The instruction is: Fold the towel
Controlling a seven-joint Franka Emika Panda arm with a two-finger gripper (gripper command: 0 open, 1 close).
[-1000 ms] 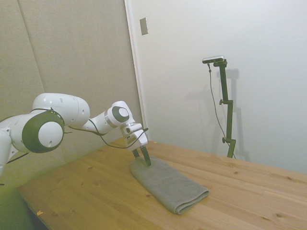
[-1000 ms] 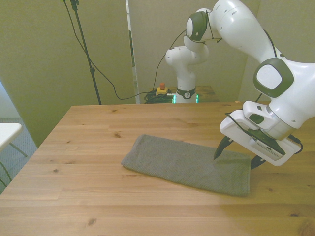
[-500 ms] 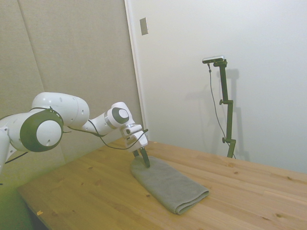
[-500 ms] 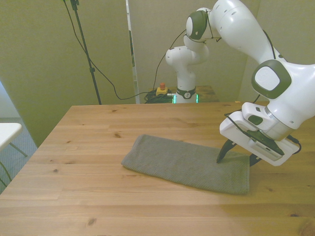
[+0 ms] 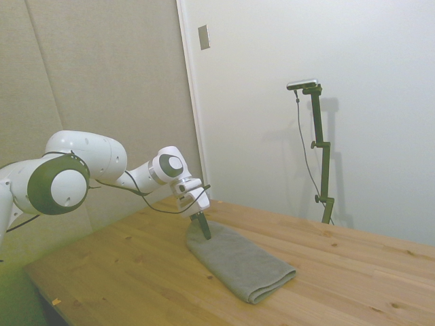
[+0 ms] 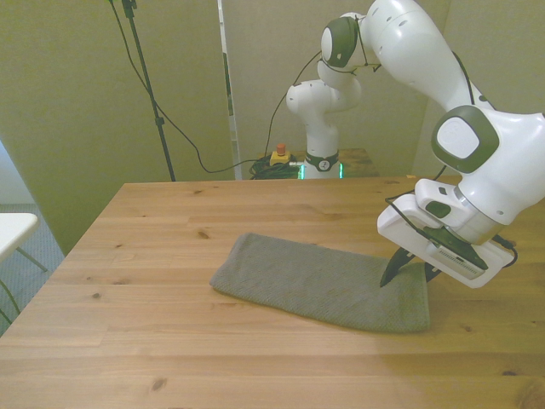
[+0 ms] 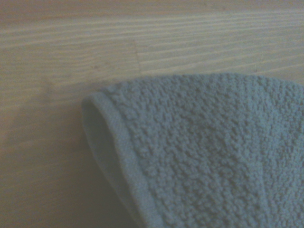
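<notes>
Towel (image 6: 319, 282) lying flat and folded into a long oblong across the middle of the wooden table (image 6: 170, 341), one short end toward the front view's right edge. Claw (image 6: 410, 274) down on that right-hand end, dark tips half closed, seemingly closing on the towel's corner there. Thick looped pile and a hemmed, rounded corner (image 7: 118, 142) close up in the wrist view, bare plank beside it. White arm (image 5: 81, 176) stretched low over the table.
</notes>
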